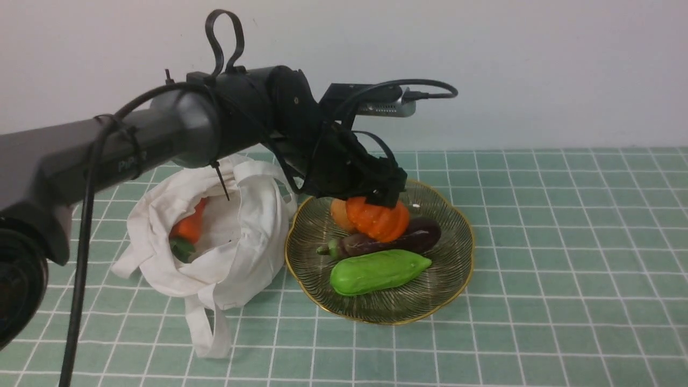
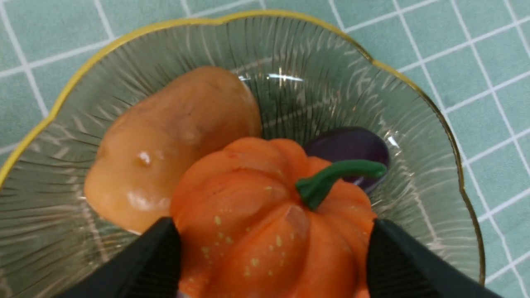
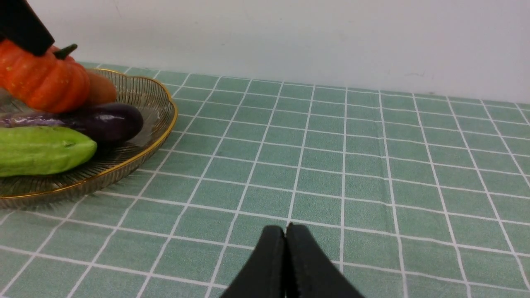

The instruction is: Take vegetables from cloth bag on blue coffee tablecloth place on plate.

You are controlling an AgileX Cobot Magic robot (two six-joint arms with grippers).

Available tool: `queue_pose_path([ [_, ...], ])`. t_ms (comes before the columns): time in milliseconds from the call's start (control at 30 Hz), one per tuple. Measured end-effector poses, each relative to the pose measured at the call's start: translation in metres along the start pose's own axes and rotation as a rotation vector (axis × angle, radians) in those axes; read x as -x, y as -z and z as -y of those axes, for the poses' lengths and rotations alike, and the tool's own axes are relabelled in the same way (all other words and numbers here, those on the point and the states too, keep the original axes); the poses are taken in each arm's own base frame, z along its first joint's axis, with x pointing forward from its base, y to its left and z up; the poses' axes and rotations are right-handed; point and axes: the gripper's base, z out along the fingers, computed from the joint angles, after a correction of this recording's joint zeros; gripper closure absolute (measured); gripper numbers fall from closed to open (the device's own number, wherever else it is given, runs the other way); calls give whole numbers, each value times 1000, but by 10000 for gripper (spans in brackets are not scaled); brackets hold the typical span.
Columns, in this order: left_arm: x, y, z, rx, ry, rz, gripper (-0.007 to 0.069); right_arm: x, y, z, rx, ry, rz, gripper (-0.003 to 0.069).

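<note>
The ribbed orange pumpkin (image 2: pixel 265 215) is seen gripped at its flanks by the left claw (image 1: pixel 384 196), whose two black fingers are pressed against opposite sides, so that the green stem is left free and pointing away from the wrist. It is held low over the far half of the plate (image 1: pixel 467 269), just above a tan, potato-like vegetable (image 2: pixel 165 140) and a dark aubergine (image 1: pixel 398 239). Whether it is already borne by them cannot be told. That spot appears to have been chosen because the near half of the dish is taken up by a green gourd (image 1: pixel 376 271) lying lengthwise.

With the claw clamped on it, the pumpkin is judged to be at the point of release. A round toy set on two rounded neighbours may be expected to roll toward the wavy gold rim once let go.

Just beside the plate, on the robot's left, the white cloth bag (image 1: pixel 242 252) is slumped open, and an orange carrot (image 1: pixel 189 226) is visible inside, so one more piece is judged to be left to fetch.

Plate and bag are carried on the checked tablecloth (image 1: pixel 564 242) covering the tabletop. Well apart from the dish, the right claw (image 3: pixel 285 248) is kept low over the cloth with its fingers pressed together, empty and out of the way.
</note>
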Motion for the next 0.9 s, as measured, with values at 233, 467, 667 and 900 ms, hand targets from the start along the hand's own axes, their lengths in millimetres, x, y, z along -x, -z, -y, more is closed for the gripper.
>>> queue_pose_path([
  [233,0,7,2,-3,-11,-16,2,0,0,0,0,0,0,673],
  [467,25,81,20,5,-109,59,29,0,0,0,0,0,0,673],
  [667,26,168,30,109,-196,63,274,0,0,0,0,0,0,673],
  [900,2,253,28,283,-255,52,608,0,0,0,0,0,0,673],
])
